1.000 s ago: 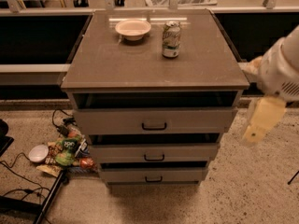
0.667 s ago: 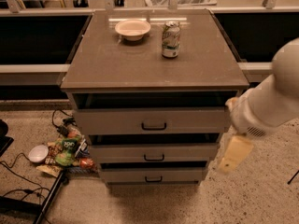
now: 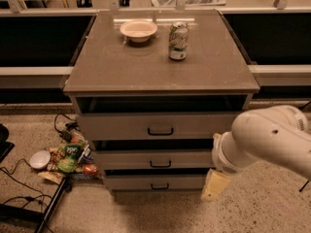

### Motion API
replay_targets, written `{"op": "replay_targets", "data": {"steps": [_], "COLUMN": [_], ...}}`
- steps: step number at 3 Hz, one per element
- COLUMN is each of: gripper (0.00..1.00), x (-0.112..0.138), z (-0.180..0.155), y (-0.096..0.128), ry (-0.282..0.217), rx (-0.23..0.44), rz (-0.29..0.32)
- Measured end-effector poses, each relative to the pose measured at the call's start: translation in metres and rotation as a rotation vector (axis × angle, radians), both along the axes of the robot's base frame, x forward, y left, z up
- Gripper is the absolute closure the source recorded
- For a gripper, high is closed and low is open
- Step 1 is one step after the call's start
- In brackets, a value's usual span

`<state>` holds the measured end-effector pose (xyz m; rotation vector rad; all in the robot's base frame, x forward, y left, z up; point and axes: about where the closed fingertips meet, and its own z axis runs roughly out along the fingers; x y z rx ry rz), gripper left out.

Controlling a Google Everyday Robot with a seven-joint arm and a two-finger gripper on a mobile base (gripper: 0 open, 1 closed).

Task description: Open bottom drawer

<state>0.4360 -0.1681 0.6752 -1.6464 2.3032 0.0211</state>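
The bottom drawer (image 3: 131, 182) is the lowest of three fronts on the grey-brown cabinet (image 3: 160, 67). It has a small dark bar handle (image 3: 159, 186) at its middle. Its front sits about in line with the middle drawer (image 3: 126, 159) above it. My gripper (image 3: 215, 185) hangs from the white arm (image 3: 265, 140) at the cabinet's lower right corner. It is level with the bottom drawer and to the right of its handle, not touching the handle.
A cream bowl (image 3: 139, 29) and a green-white can (image 3: 178, 41) stand on the cabinet top. Snack bags (image 3: 72, 157), a small white bowl (image 3: 39, 159) and cables (image 3: 19, 183) lie on the floor to the left. The top drawer (image 3: 121, 126) has a taller front.
My arm has swung from the cabinet's upper right down and leftward. The gripper now hangs low beside the bottom drawer. The drawers have not moved.
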Motion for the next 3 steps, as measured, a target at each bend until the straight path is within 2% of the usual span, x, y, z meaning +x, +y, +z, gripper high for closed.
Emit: {"op": "replay_targets", "data": {"steps": [1, 2, 3], "gripper": [0.00, 0.00, 0.00], "x": [0.004, 0.006, 0.012], "z": [-0.002, -0.016, -0.076], "y": [0.001, 0.003, -0.005], "ry": [-0.022, -0.006, 0.049], "rx": [0.005, -0.014, -0.054], "rz": [-0.007, -0.008, -0.034]}}
